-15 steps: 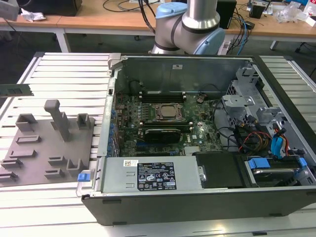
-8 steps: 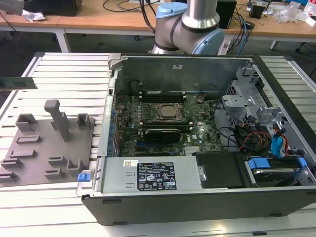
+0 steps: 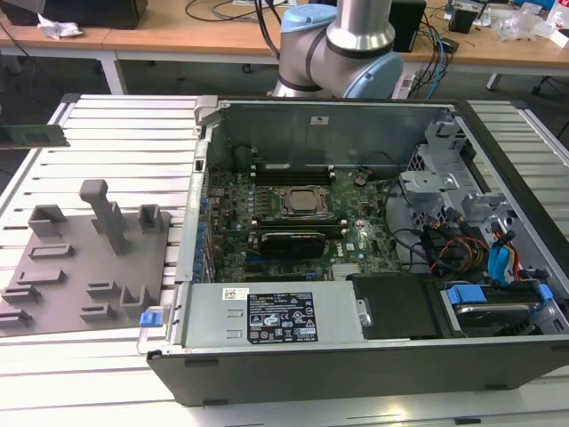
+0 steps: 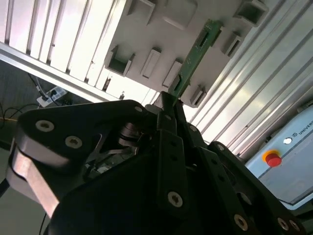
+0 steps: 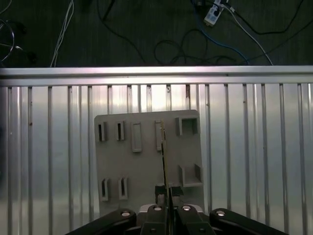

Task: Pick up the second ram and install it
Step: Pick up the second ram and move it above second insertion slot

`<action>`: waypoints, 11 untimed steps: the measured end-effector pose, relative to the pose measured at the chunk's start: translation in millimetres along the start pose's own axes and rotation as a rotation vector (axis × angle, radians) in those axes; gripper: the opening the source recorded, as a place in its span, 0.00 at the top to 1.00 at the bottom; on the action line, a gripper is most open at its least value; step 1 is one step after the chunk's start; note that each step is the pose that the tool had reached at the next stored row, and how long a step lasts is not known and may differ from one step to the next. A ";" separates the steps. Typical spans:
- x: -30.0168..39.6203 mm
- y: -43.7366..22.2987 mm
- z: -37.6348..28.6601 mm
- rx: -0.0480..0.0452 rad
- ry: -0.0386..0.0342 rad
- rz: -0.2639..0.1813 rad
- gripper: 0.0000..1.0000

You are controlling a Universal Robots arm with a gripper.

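Observation:
The second ram is a thin green stick that juts out from between my gripper's black fingers, which are shut on its near end. In the first wrist view the ram shows edge-on as a thin line rising from the gripper, high above the grey holder block. In the exterior view the ram's free end hangs level in the air at the far left, above the slatted table. The holder block lies below it, left of the open computer case.
Inside the case lies the green motherboard with its processor socket and long dark slots above and below it. Drive bays and cables crowd the case's right side. A box with a red button stands beyond the table.

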State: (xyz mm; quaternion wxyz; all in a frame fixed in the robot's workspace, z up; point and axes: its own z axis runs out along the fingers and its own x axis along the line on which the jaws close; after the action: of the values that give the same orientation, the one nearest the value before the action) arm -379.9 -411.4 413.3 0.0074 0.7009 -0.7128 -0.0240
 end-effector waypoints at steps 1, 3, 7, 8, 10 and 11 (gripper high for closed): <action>-0.1 0.0 -1.4 0.0002 -0.0001 0.000 0.86; -0.2 0.1 -1.5 0.0000 0.0000 0.000 0.86; -0.4 -9.6 -2.0 0.0000 0.0001 0.000 0.86; -0.5 -13.9 -2.2 0.0000 0.0000 0.000 0.86; -0.6 -24.9 -2.7 0.0000 0.0001 0.000 0.86; -0.7 -27.0 -2.8 0.0000 0.0001 0.000 0.86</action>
State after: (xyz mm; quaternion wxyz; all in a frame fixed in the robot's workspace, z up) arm -352.8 -411.2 414.9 0.0074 0.7009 -0.7128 -0.0240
